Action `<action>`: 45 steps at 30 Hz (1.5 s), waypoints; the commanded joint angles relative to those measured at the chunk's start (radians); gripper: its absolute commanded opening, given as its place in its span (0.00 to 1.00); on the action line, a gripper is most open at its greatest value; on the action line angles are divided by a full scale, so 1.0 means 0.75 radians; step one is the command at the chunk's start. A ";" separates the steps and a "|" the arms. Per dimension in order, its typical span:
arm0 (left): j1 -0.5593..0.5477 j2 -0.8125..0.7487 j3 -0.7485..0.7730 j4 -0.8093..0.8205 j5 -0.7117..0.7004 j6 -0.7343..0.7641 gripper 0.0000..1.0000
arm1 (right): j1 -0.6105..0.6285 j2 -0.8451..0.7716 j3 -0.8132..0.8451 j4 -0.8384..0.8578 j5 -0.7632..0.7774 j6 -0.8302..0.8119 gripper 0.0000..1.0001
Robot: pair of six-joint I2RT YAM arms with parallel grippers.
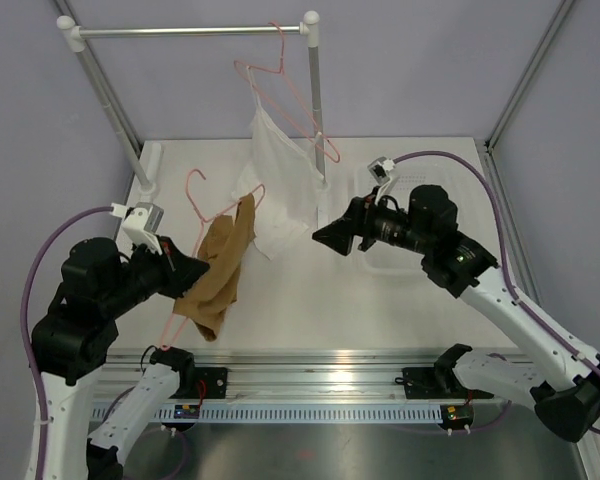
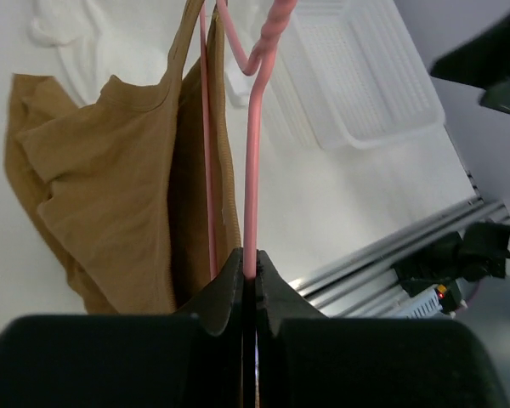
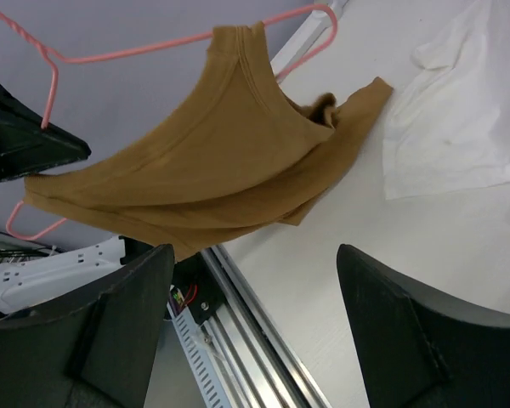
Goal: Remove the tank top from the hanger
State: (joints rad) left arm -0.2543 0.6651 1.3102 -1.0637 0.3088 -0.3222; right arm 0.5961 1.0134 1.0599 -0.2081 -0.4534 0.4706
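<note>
Top external: white table between lilac walls, left fingers clamped on pink hanger, right fingers wide apart, empty.

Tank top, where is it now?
Top view, left of centre: the tank top hangs on the pink hanger pinched by the left fingers, beside the white garment.

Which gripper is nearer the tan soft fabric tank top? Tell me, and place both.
Left. The left gripper is shut on the thin pink wire hanger, right beside the tank top. The right gripper hangs open across a gap on its right.
</note>
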 commanded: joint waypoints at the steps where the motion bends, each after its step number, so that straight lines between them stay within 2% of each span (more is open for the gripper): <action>1: -0.005 -0.093 -0.080 0.103 0.288 0.004 0.00 | 0.146 0.076 0.029 0.204 0.129 0.001 0.84; 2: -0.005 -0.103 -0.092 0.095 0.302 -0.004 0.00 | 0.264 0.099 0.061 0.188 0.300 -0.040 0.84; 5: -0.005 -0.128 -0.143 0.068 0.329 -0.010 0.00 | 0.418 0.217 0.125 0.187 0.556 -0.057 0.83; 8: -0.005 -0.169 -0.168 0.064 0.351 -0.018 0.00 | 0.504 0.332 0.166 0.208 0.718 -0.020 0.81; 15: -0.005 -0.185 -0.184 0.068 0.398 -0.039 0.00 | 0.569 0.547 0.280 0.241 0.829 -0.059 0.80; 20: -0.005 -0.191 -0.197 0.058 0.390 -0.031 0.00 | 0.569 0.586 0.309 0.263 0.860 -0.065 0.77; 25: -0.005 -0.200 -0.188 0.056 0.400 -0.027 0.00 | 0.569 0.620 0.339 0.257 0.893 -0.110 0.56; 28: -0.005 -0.202 -0.184 0.052 0.396 -0.022 0.00 | 0.572 0.637 0.352 0.255 0.909 -0.130 0.37; 30: -0.005 -0.200 -0.184 0.052 0.398 -0.022 0.00 | 0.569 0.645 0.356 0.249 0.913 -0.143 0.30; 33: -0.005 -0.202 -0.182 0.044 0.396 -0.008 0.00 | 0.570 0.649 0.360 0.235 0.944 -0.155 0.09; 34: -0.005 -0.202 -0.180 0.038 0.356 0.006 0.00 | 0.572 0.643 0.356 0.232 0.972 -0.155 0.05; 38: -0.005 -0.189 -0.172 -0.017 0.288 0.047 0.00 | 0.569 0.627 0.342 0.194 1.075 -0.179 0.00; 45: -0.005 -0.195 -0.190 -0.044 0.333 0.082 0.00 | 0.443 0.678 0.432 -0.003 1.257 -0.267 0.00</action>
State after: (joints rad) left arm -0.2543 0.5289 1.1622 -1.1019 0.5278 -0.2825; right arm 0.9829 1.5074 1.3178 -0.1627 0.3588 0.3183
